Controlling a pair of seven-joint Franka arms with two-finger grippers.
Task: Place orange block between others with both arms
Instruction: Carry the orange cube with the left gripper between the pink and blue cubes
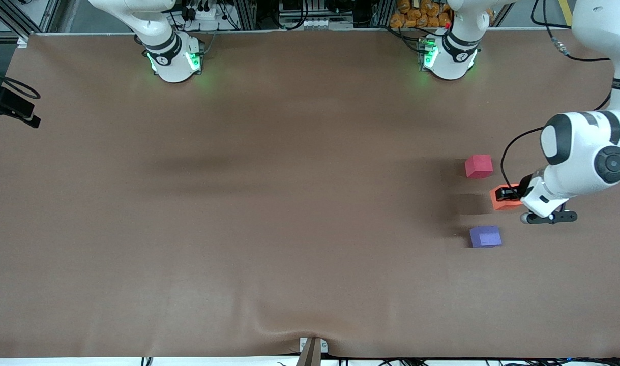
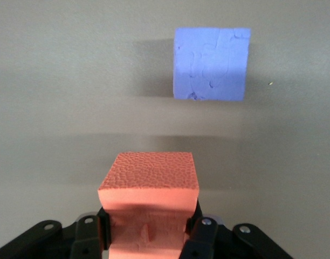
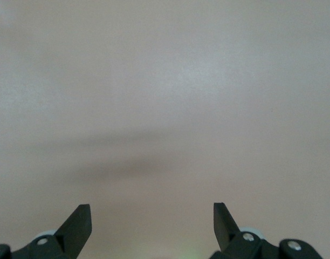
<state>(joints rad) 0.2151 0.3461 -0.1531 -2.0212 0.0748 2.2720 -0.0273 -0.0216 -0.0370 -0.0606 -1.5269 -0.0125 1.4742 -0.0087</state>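
Note:
My left gripper point(image 1: 506, 193) point(image 2: 149, 229) is shut on the orange block point(image 1: 504, 203) point(image 2: 149, 181), its black fingers pressing into two opposite sides of the foam. The block hangs well above the table, over the gap between the pinkish-red cube point(image 1: 478, 166) and the purple-blue cube point(image 1: 485, 237) point(image 2: 211, 65), slightly toward the left arm's end of the table. The purple-blue cube lies nearer the front camera than the pinkish-red one. My right gripper point(image 3: 152, 216) is open over bare table with nothing between its fingers. It is at the left edge of the front view, and the right arm waits.
A brown mat point(image 1: 289, 203) covers the table. The arm bases point(image 1: 175, 61) point(image 1: 449, 58) stand along its farthest edge. The black right gripper hangs at the right arm's end. A small bracket point(image 1: 312, 348) sits at the nearest edge.

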